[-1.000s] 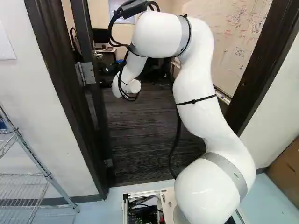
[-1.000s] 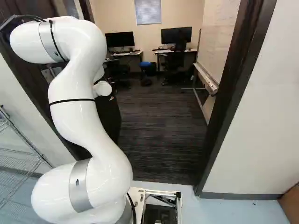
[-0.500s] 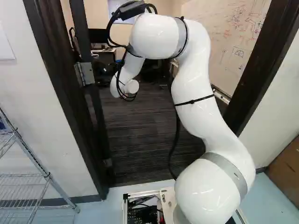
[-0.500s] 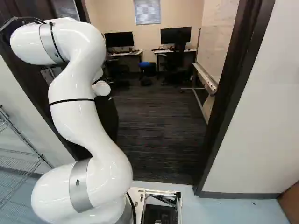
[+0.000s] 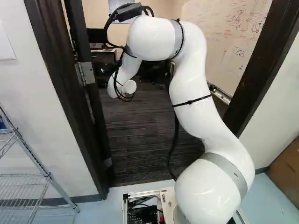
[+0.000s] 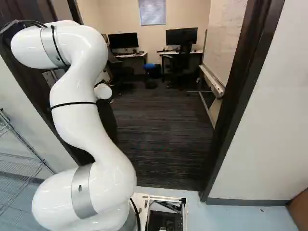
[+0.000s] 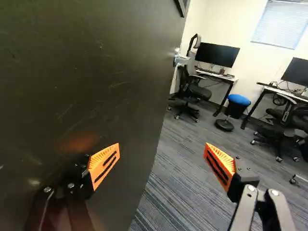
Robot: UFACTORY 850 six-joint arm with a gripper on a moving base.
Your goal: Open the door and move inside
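Note:
The dark door [image 7: 91,67] stands open inward, its broad face close along one finger in the wrist view. A metal handle [image 7: 181,58] sits at its far edge. My gripper [image 7: 162,163] is open, its orange-padded fingers wide apart with nothing between them; whether the nearer finger touches the door I cannot tell. In the left base view the door's hinge [image 5: 86,73] shows beside the dark frame, and my forearm reaches through the doorway. The base views do not show the gripper's fingers. Part of the door [image 6: 108,118] is behind my arm in the right base view.
The right doorpost [image 6: 240,101] stands right of the doorway. Inside are dark carpet [image 6: 163,139], desks with monitors [image 6: 181,36], chairs, a blue-topped stool [image 7: 238,100] and a whiteboard [image 5: 224,42]. A wire rack [image 5: 35,182] stands outside, left of the frame.
My arm's upper part and wrist have swung a little left in the left base view. The door has opened slightly further, its free edge shifting left in the right base view. The base has not moved.

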